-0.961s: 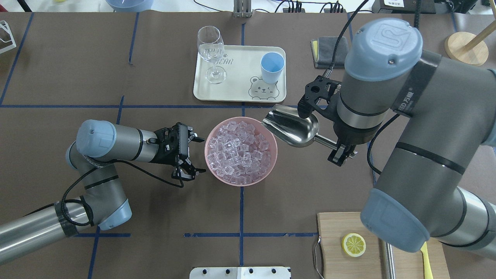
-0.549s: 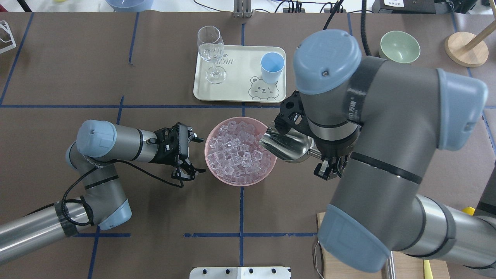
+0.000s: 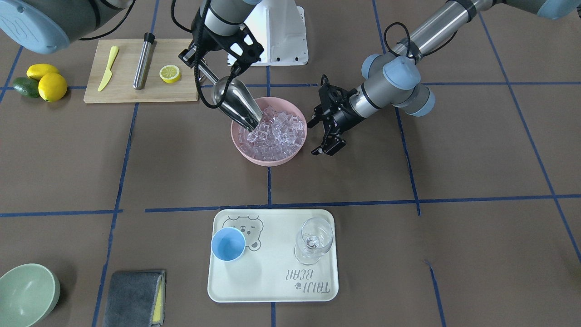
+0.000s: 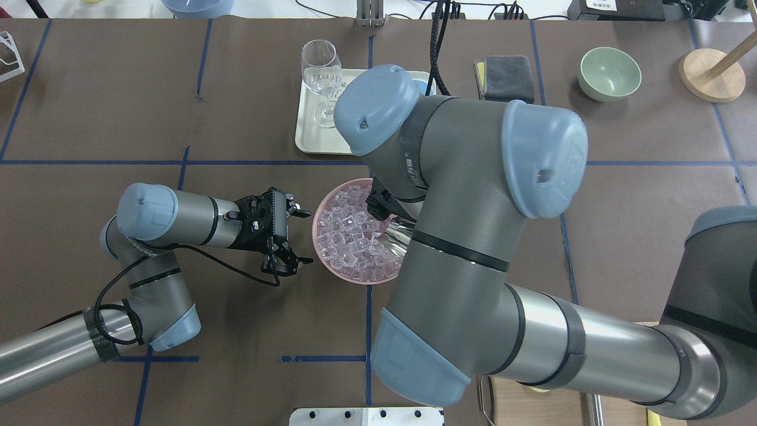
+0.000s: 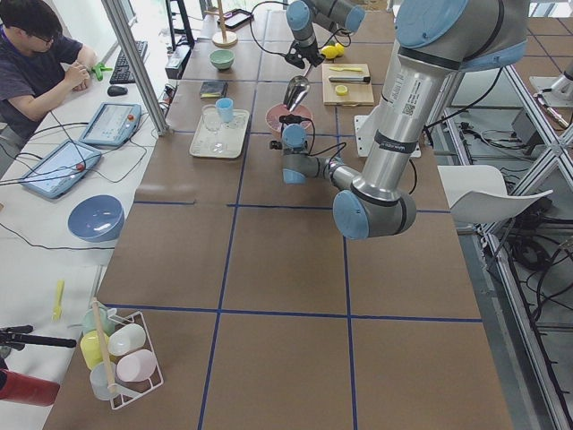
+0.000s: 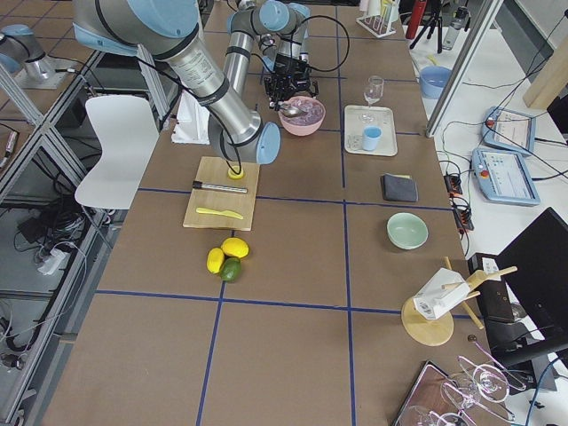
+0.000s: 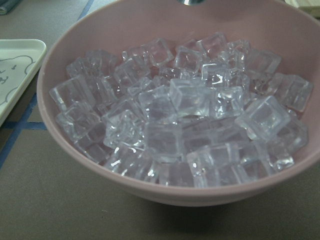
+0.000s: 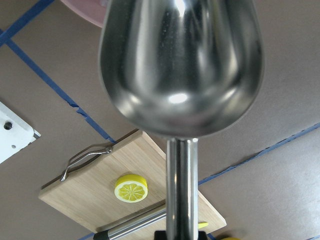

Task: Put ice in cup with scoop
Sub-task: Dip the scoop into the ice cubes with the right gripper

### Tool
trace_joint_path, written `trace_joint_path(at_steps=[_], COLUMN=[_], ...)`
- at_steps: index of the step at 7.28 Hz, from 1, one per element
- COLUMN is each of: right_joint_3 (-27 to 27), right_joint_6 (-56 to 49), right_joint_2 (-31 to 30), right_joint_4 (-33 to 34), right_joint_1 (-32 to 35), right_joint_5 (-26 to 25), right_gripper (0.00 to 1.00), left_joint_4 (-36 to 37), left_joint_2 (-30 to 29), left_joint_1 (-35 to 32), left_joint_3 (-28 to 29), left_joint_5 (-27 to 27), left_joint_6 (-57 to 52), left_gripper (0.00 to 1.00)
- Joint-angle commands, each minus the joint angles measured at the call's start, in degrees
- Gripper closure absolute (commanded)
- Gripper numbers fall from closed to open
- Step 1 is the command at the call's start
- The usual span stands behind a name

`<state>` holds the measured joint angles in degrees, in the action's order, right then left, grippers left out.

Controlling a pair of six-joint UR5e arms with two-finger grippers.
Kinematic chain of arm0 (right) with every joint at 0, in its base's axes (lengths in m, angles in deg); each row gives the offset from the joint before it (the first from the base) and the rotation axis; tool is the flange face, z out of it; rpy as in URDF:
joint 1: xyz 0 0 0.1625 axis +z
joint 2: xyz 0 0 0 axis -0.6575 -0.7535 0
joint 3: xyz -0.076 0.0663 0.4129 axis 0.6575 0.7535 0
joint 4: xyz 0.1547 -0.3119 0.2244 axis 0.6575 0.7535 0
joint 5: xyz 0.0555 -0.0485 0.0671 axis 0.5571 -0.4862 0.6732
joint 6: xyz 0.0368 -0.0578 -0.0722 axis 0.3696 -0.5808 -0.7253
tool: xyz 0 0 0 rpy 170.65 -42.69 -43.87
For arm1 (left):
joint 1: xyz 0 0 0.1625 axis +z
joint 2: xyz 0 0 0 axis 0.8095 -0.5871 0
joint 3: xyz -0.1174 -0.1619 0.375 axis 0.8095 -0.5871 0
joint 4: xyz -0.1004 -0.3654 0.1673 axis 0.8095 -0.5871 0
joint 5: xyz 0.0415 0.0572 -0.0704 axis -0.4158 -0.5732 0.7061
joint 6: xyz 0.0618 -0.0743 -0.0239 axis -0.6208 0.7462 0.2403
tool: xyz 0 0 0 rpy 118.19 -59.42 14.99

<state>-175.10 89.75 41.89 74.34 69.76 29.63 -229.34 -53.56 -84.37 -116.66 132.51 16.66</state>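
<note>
The ice [image 3: 278, 129] fills a pink bowl [image 3: 268, 161] at mid-table and fills the left wrist view [image 7: 185, 120]. My right gripper [image 3: 204, 63] is shut on the handle of the steel scoop [image 3: 236, 106]. The scoop is tilted steeply, mouth down, with its front lip at the ice on the bowl's right-arm side. The scoop's back shows in the right wrist view [image 8: 180, 65]. My left gripper [image 3: 317, 137] is open and empty beside the bowl's other side, also seen overhead [image 4: 304, 236]. The light-blue cup [image 3: 228, 244] stands upright on a cream tray [image 3: 272, 290].
A clear wine glass [image 3: 313, 238] stands on the same tray. A cutting board [image 3: 136, 93] behind the bowl holds a lemon slice [image 3: 170, 72], a steel cylinder [image 3: 143, 59] and a yellow knife [image 3: 108, 68]. A green bowl [image 3: 25, 290] and a grey cloth [image 3: 134, 290] lie beyond the tray.
My right arm has swung left over the bowl and tipped the scoop more steeply down at the ice. It now covers most of the tray overhead. The left arm has not moved.
</note>
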Motion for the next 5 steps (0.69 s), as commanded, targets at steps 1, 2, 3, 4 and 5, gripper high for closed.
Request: trace_joint_path(at_steps=[1,2,3,4,5], right_joint_3=[3.52,4.48,6.32,6.60,6.69], right_joint_6=[-0.07,-0.07,-0.07,-0.07,-0.07], right_joint_2=[1.78,1.95,2.91,3.36,3.36], right_joint_4=[1.11,1.20,2.42,2.69,2.69], right_joint_1=[-0.70,-1.58,-2.19,-2.63,-2.90], right_joint_5=[-0.48,-1.35,-1.88,-2.59,-2.68], right_gripper=[1.00,1.00,1.00,1.00,1.00], left_joint_4=[-0.60,-0.61,-0.61,-0.61,-0.61], left_joint_2=[0.00,0.00,0.00,0.00,0.00], left_joint_1=[0.00,0.00,0.09,0.09,0.09], left_joint_3=[0.00,0.00,0.00,0.00,0.00], left_joint_5=[0.00,0.00,0.00,0.00,0.00], left_joint_6=[0.03,0.03,0.03,0.03,0.03], left_gripper=[0.00,0.00,0.00,0.00,0.00])
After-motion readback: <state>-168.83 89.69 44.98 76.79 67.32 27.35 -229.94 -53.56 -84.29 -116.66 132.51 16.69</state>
